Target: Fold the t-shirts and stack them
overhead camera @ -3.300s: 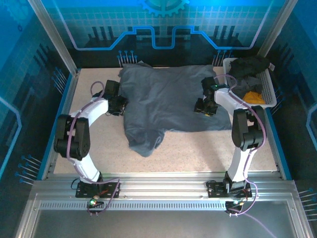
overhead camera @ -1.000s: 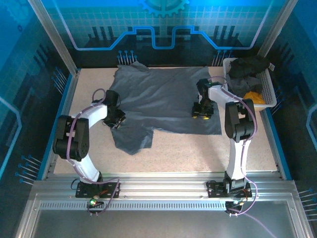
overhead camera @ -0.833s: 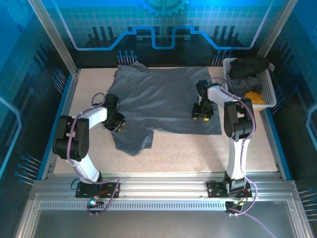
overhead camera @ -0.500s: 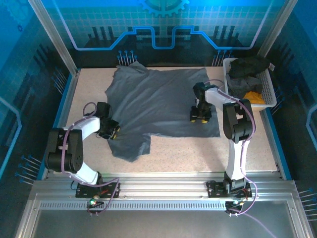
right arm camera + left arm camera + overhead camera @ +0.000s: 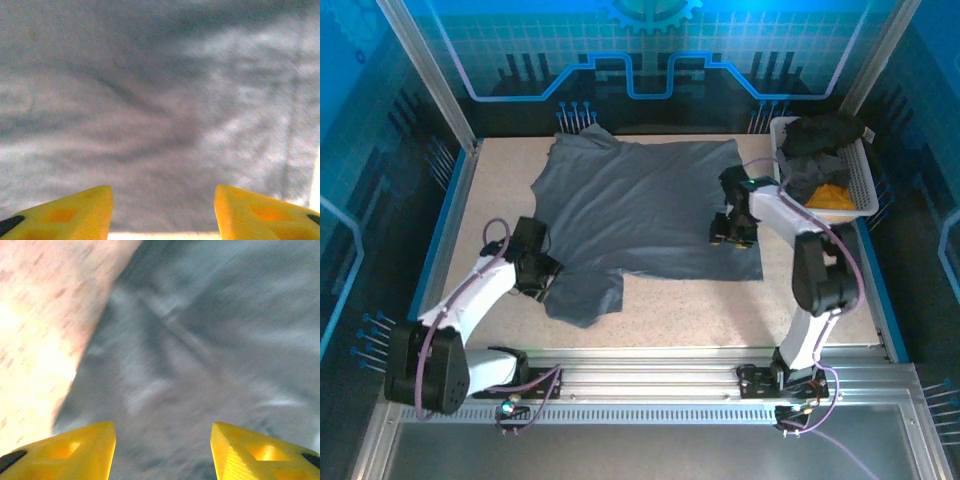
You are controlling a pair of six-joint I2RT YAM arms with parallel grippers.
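Our L gripper [image 5: 538,268] & R gripper [image 5: 731,231] both gape, empty. Grey t-shirt [image 5: 640,200] lies under each, long axis running btwn them; bunched sleeve [image 5: 585,295] nearest L.

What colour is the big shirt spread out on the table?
The big shirt is plain dark slate-grey, with no pattern. It shows best in the top external view.
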